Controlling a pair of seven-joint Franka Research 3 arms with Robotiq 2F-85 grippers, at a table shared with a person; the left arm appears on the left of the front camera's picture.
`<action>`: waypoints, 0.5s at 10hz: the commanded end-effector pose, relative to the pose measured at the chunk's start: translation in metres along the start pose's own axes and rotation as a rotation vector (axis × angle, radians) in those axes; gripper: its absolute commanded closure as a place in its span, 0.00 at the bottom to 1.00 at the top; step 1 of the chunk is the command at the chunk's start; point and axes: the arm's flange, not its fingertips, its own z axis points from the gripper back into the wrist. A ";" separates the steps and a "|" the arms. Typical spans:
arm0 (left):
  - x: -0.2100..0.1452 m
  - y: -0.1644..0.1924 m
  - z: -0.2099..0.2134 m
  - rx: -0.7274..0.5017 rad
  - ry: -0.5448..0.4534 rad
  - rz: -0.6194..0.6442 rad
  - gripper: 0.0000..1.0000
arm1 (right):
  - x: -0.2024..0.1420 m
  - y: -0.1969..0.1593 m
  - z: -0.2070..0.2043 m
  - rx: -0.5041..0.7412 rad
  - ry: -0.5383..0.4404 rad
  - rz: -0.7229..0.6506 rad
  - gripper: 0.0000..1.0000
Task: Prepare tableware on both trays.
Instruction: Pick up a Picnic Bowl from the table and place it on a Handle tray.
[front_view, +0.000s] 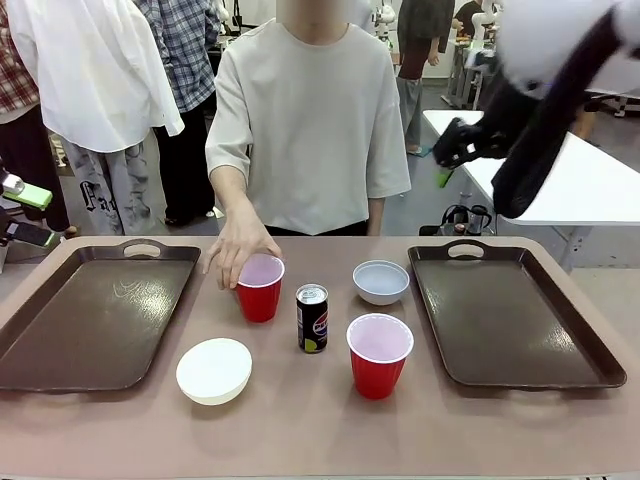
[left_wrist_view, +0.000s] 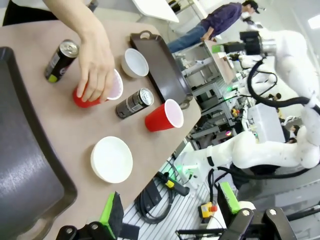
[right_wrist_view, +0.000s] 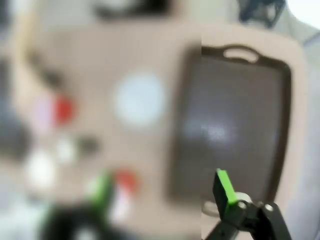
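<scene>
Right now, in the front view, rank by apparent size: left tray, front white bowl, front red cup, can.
1. Left tray, largest by far.
2. Front white bowl and front red cup: about alike, the bowl wider, the cup taller; I won't rank them.
3. Can, smallest.

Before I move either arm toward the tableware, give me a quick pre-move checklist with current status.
1. Left tray and right tray free to receive items: ok.
2. Left gripper open: ok.
3. Right gripper open, raised above the table: ok.
4. Person's hand off the tableware: not ok, it rests on the far red cup.
5. Near red cup upright and untouched: ok.
6. Pepsi can upright between the cups: ok.
</scene>
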 end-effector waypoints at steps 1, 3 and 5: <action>0.001 0.001 0.000 -0.019 -0.016 -0.023 0.00 | 0.037 0.009 -0.027 -0.006 0.096 -0.087 0.00; 0.001 0.001 0.000 -0.019 -0.016 -0.023 0.00 | 0.016 0.003 -0.026 -0.027 0.046 -0.038 0.00; 0.001 0.001 0.000 -0.019 -0.016 -0.023 0.00 | 0.016 0.003 -0.026 -0.027 0.046 -0.038 0.00</action>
